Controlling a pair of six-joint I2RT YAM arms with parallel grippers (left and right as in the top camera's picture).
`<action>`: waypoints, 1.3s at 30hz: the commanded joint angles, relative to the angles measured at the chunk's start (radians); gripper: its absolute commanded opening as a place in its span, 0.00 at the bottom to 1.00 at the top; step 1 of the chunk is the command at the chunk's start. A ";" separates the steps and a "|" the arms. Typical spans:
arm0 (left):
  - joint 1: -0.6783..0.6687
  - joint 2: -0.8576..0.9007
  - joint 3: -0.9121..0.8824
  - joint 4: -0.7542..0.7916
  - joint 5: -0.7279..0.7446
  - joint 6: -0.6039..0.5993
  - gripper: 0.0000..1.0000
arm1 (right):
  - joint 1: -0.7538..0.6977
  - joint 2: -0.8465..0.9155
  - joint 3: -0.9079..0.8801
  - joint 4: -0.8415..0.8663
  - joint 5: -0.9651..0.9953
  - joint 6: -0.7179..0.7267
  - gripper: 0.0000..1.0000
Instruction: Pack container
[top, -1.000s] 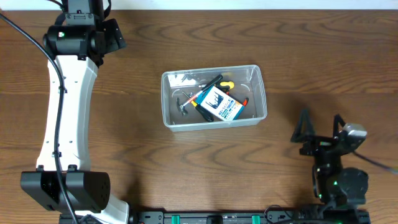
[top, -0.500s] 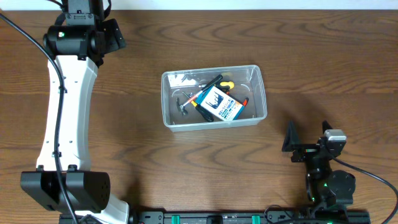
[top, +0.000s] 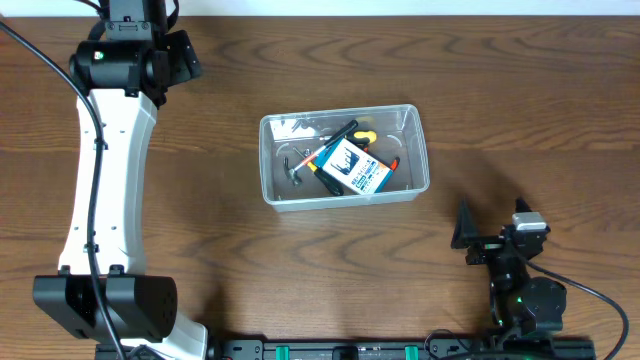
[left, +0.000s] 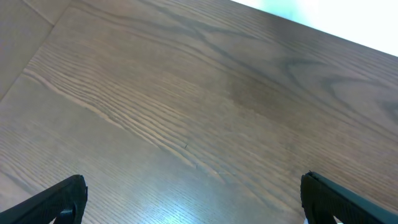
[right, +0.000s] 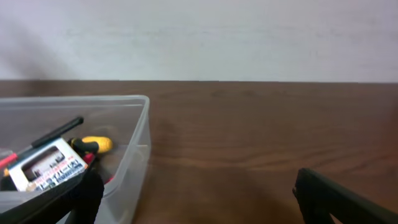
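The clear plastic container (top: 418, 150) stands at the table's middle. It holds a blue-and-white cardboard box (top: 353, 168), a yellow-and-black handled tool (top: 362, 136) and a small hammer (top: 293, 166). The right wrist view shows the container's right end (right: 140, 134), the box (right: 50, 167) and the yellow handle (right: 93, 144). My right gripper (top: 492, 228) is open and empty near the front edge, right of and nearer than the container; it also shows in the right wrist view (right: 196, 199). My left gripper (left: 193, 199) is open and empty over bare wood at the far left.
The white left arm (top: 105, 150) runs along the table's left side, from its base at the front to the far edge. The right arm's base (top: 528, 300) sits at the front right. The table's far edge (left: 323, 28) shows in the left wrist view.
My right gripper has drawn back toward the front edge and a little left. The left arm and the container's contents have not moved.
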 joint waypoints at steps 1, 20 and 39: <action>0.002 0.000 0.002 -0.003 -0.005 -0.009 0.98 | -0.006 -0.011 -0.006 -0.001 -0.021 -0.129 0.99; 0.002 0.000 0.002 -0.003 -0.005 -0.009 0.98 | -0.006 -0.011 -0.006 0.000 -0.018 -0.158 0.99; 0.003 0.003 0.002 -0.004 -0.009 -0.008 0.98 | -0.006 -0.011 -0.006 0.000 -0.018 -0.158 0.99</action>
